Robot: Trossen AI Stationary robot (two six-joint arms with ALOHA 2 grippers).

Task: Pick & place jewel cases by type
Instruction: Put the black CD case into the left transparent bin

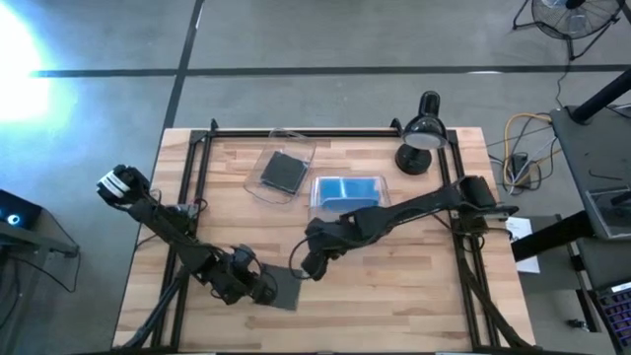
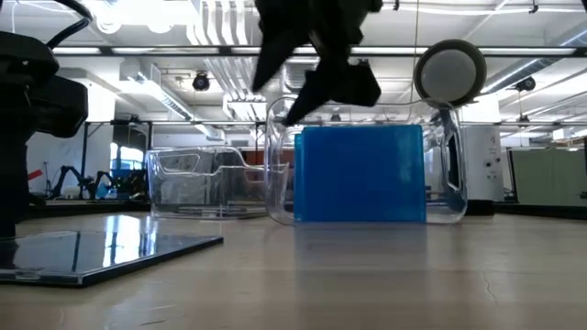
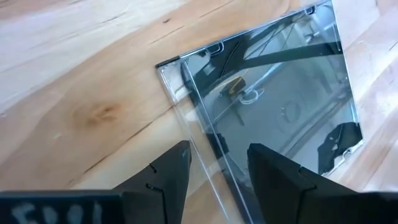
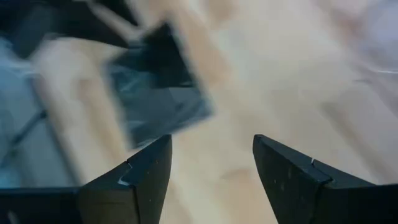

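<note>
Spanning most of the overhead view, the pale wooden butcher-block bench (image 1: 414,296) carries a black metal frame (image 1: 325,133) round its edges. Toward twelve o'clock sit two clear rectangular plastic bins side by side: the one at about eleven o'clock (image 1: 258,182) holds a dark grey square jewel case (image 1: 283,172) lying flat, and the one at about one o'clock (image 1: 316,204) holds translucent bright blue jewel cases (image 1: 347,187), which stand upright in the table-level view (image 2: 359,174). A black desk lamp (image 1: 421,143) stands at about two o'clock by the frame.

The right arm reaches in from three o'clock to the bench's centre, its right claw (image 1: 312,264) held above the wood with fingers spread and nothing between them. The left arm comes from nine o'clock; its left claw (image 1: 264,289) sits low at about seven o'clock, fingers spread, astride the near edge of a dark smoky-grey jewel case (image 1: 284,288) that lies flat on the wood. From the left wrist, that case's edge (image 3: 273,106) runs into the gap between the two fingers; whether they touch it I cannot tell.
</note>
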